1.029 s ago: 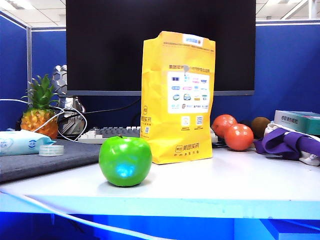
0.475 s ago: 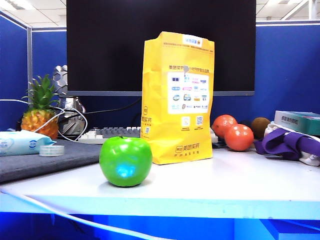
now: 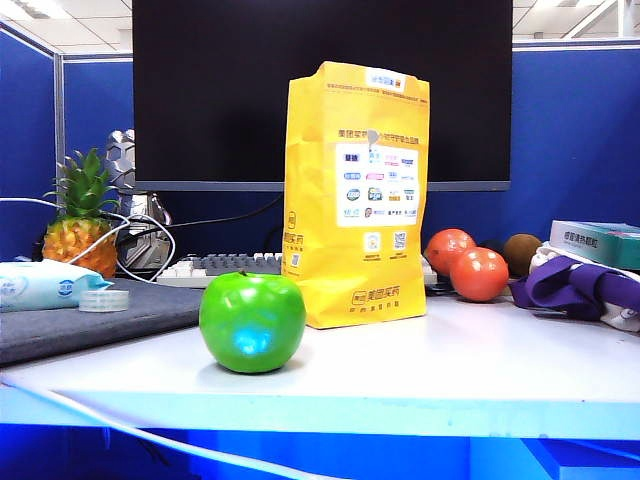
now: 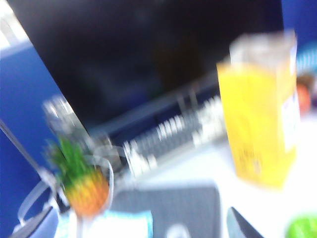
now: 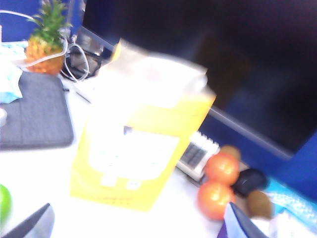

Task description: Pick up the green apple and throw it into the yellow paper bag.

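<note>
A green apple (image 3: 251,322) with a blue glare sits just beside the yellow paper bag (image 3: 355,195); 2 tomatoes (image 3: 462,264) lie behind. Only the wrist views show grippers: right gripper (image 5: 136,223) jaws apart, empty; left gripper (image 4: 138,229) spread apart, nothing between.

Glossy green apple (image 3: 251,322); matt yellow paper bag (image 3: 355,195)

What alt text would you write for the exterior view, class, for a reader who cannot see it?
A green apple sits near the front of a white table, just left of and in front of an upright yellow paper bag. Behind are a dark monitor, a keyboard, a pineapple at left and two orange-red fruits at right. Neither gripper shows.
</note>
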